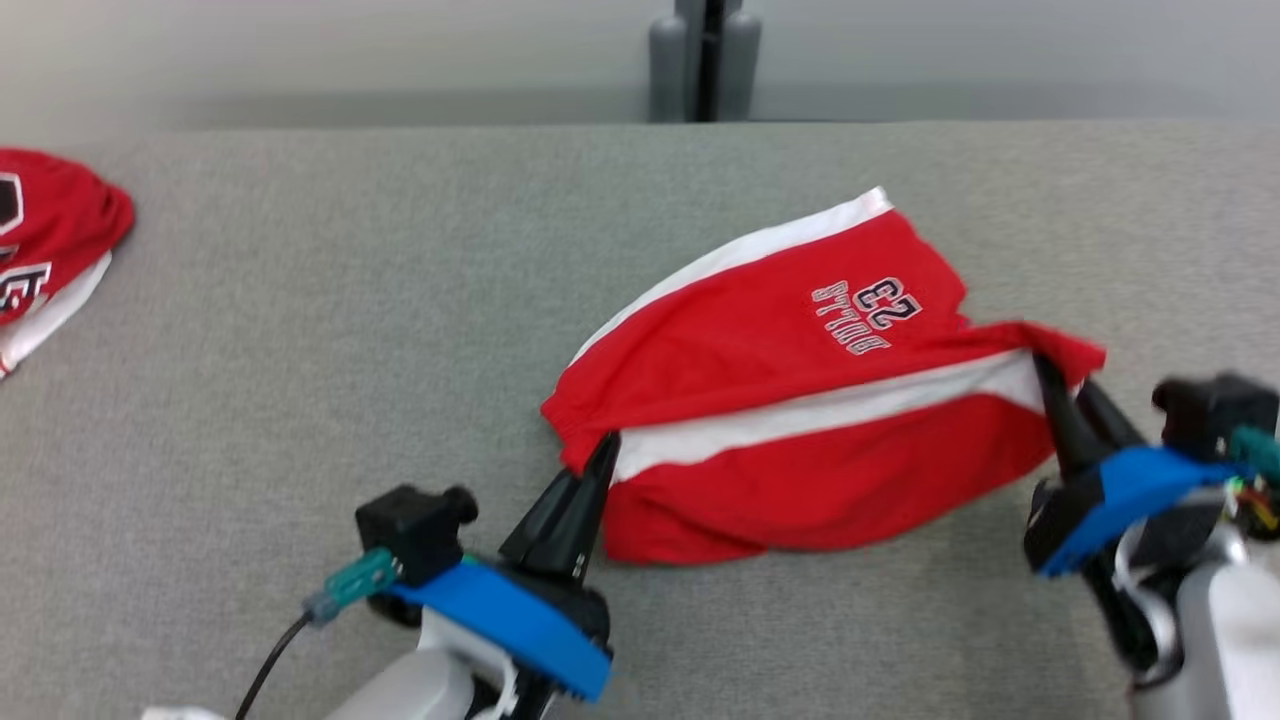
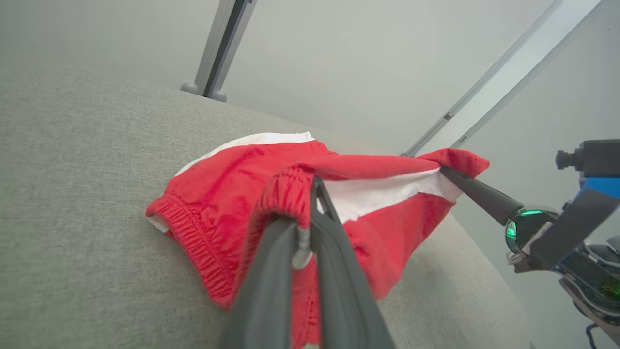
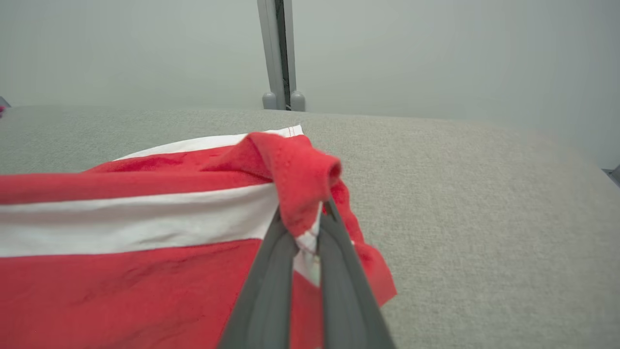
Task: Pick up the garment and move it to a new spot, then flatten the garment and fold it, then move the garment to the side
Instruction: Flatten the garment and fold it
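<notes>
Shorts (image 1: pixel 800 400) stretched between two pinching grippers, partly resting on the grey table (image 1: pixel 300 350).
Head: left gripper (image 1: pixel 603 450) and right gripper (image 1: pixel 1045 365) nip opposite ends. Left wrist: elastic waistband (image 2: pixel 286 194) bunched between closed fingers (image 2: pixel 339 252). Right wrist: a rolled red edge (image 3: pixel 300 169) clamped tight — light, limp cloth, so hold the edges.

A bare robot lab: grey cloth-covered bench (image 1: pixel 300 350), plain pale wall (image 1: pixel 300 50) and metal post (image 1: pixel 705 60) beyond the right tool (image 1: pixel 1062 380).
</notes>
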Robot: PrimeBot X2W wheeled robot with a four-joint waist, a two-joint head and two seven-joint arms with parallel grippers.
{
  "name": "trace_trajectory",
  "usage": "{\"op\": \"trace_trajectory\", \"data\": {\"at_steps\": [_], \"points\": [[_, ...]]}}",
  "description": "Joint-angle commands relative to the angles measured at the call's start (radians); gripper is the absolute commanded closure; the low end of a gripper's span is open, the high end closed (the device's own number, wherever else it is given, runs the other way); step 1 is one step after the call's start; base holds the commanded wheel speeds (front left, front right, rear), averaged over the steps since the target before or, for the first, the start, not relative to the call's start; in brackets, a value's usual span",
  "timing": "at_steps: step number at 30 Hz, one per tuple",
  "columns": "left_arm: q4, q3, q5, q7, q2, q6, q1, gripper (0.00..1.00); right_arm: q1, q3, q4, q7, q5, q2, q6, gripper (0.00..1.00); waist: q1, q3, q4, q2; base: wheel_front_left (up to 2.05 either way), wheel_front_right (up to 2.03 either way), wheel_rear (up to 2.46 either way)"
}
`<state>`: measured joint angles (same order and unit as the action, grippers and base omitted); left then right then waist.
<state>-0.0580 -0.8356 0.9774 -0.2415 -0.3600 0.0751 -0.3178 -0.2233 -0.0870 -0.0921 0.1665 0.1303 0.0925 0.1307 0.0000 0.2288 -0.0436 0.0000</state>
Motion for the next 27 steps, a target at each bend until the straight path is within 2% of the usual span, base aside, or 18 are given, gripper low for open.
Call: {"op": "trace_trajectory", "data": {"at_steps": [1, 9, 15, 16, 17, 18, 19, 23, 24, 26, 27], "points": [[-0.016, 0.005, 0.004, 0.003, 0.010, -0.009, -0.034, 1.00, -0.037, -0.004, -0.011, 0.014, 0.000, 0.020, 0.000, 1.00, 0.0000, 0.040, 0.036, 0.0000, 0.00, 0.00, 0.00], [-0.206, 0.052, 0.072, 0.016, 0.139, -0.068, -0.195, 1.00, -0.310, 0.007, -0.179, 0.120, 0.020, 0.111, 0.000, 1.00, 0.0000, 0.141, 0.102, 0.0000, 0.00, 0.00, 0.00], [-0.339, 0.066, 0.103, 0.031, 0.210, -0.103, -0.286, 1.00, -0.471, 0.025, -0.348, 0.147, 0.051, 0.125, 0.000, 0.98, 0.0000, 0.187, 0.134, 0.0000, 0.00, 0.00, 0.00], [-0.358, 0.069, 0.105, 0.031, 0.219, -0.107, -0.296, 1.00, -0.489, 0.028, -0.374, 0.143, 0.049, 0.128, 0.000, 0.91, 0.0000, 0.191, 0.139, 0.0000, 0.00, 0.00, 0.00], [-0.377, 0.070, 0.111, 0.031, 0.225, -0.110, -0.304, 1.00, -0.507, 0.034, -0.399, 0.138, 0.045, 0.132, 0.000, 0.78, 0.0000, 0.195, 0.142, 0.0000, 0.00, 0.00, 0.00], [-0.396, 0.072, 0.113, 0.030, 0.231, -0.115, -0.312, 1.00, -0.523, 0.038, -0.424, 0.128, 0.042, 0.133, 0.000, 0.49, 0.0000, 0.197, 0.144, 0.0000, 0.00, 0.00, 0.00], [-0.412, 0.073, 0.115, 0.029, 0.236, -0.119, -0.319, 1.00, -0.537, 0.041, -0.447, 0.119, 0.040, 0.134, 0.000, 0.00, 0.0000, 0.198, 0.146, 0.0000, 0.00, 0.00, 0.00], [-0.470, 0.073, 0.127, 0.028, 0.256, -0.128, -0.338, 1.00, -0.582, 0.048, -0.527, 0.060, 0.030, 0.135, 0.000, 0.00, 0.0000, 0.201, 0.148, 0.0000, 0.00, 0.00, 0.00], [-0.482, 0.074, 0.128, 0.026, 0.257, -0.130, -0.340, 0.88, -0.590, 0.048, -0.542, 0.042, 0.030, 0.132, 0.000, 0.00, 0.0000, 0.200, 0.147, 0.0000, 0.00, 0.00, 0.00], [-0.503, 0.073, 0.124, 0.023, 0.257, -0.135, -0.345, 0.50, -0.602, 0.049, -0.574, 0.009, 0.029, 0.132, 0.000, 0.00, 0.0000, 0.199, 0.143, 0.0000, 0.00, 0.00, 0.00], [-0.513, 0.070, 0.118, 0.021, 0.256, -0.136, -0.346, 0.08, -0.608, 0.051, -0.590, -0.004, 0.029, 0.134, 0.000, 0.00, 0.0000, 0.198, 0.140, 0.0000, 0.00, 0.00, 0.00]]}}
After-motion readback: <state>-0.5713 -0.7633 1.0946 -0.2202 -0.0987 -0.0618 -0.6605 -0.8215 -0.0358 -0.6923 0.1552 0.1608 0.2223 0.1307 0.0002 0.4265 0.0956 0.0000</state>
